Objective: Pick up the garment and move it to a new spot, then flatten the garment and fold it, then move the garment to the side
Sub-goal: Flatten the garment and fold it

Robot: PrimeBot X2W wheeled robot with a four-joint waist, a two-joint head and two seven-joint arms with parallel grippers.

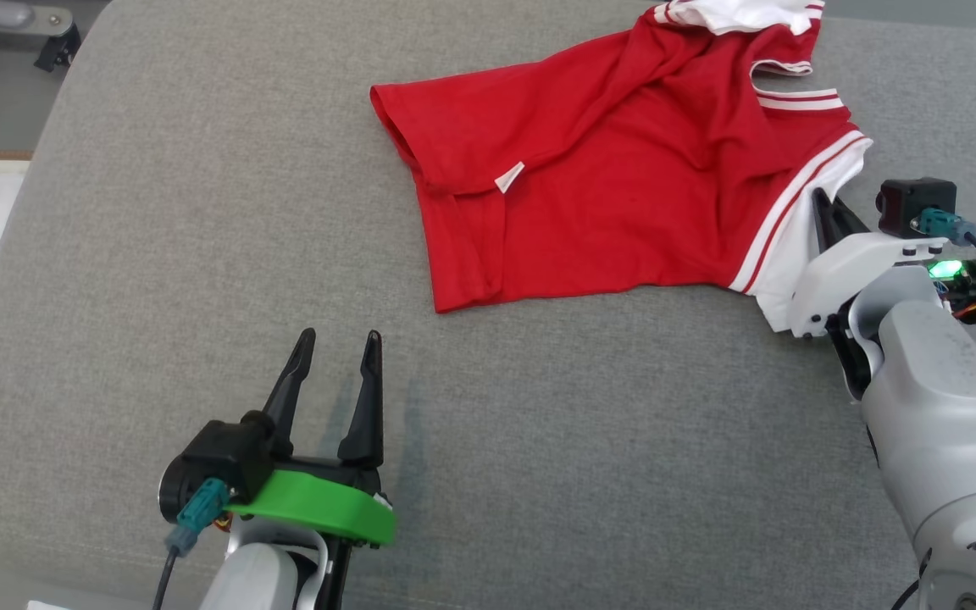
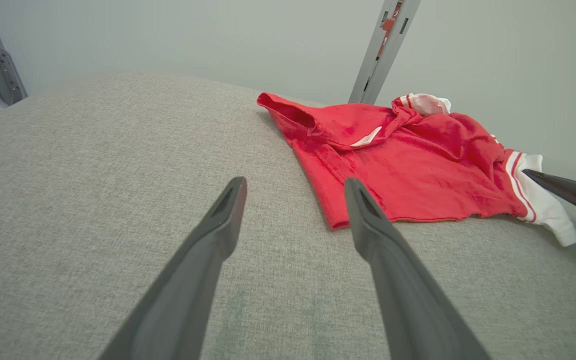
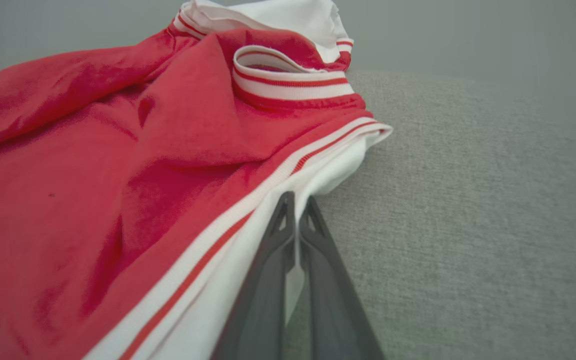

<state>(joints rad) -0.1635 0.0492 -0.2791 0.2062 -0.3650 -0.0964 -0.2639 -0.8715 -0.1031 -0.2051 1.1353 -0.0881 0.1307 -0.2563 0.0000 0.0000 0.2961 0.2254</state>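
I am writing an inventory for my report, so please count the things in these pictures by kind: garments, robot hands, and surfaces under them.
1 garment, red with white striped trim
2 hands: left hand open above the cloth surface, right hand shut on the garment's white edge
1 grey padded surface
Total: 4

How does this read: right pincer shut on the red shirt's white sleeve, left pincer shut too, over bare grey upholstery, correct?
The left pincer is open, not shut, as the left wrist view shows. The right pincer is shut on the white sleeve of the red shirt.
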